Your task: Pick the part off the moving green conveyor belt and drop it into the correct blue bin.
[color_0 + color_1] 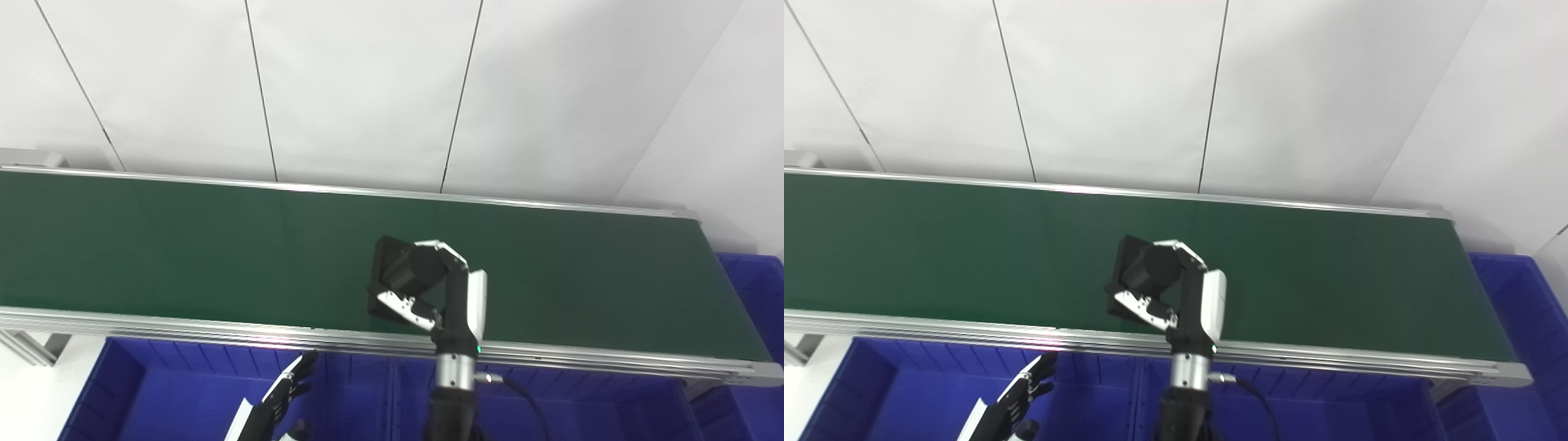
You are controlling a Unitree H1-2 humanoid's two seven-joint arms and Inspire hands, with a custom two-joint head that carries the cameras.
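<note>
Two hands face you: your right hand (pixel 429 285) grasps the black part (pixel 401 269) over the green conveyor belt (pixel 184 245), while your left hand (pixel 288 386) hangs released above the blue bin (pixel 153 392) nearside of that belt.

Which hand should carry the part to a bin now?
Right. The right hand is already closed around the black part over the green belt; the left hand waits low over the blue bin, holding nothing.

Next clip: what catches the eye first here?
The right hand, at mid-frame over the green belt, is closed around a black part. Blue bins line the belt's near edge, with another at its right end, and the left hand hangs open over one of the near bins.
</note>
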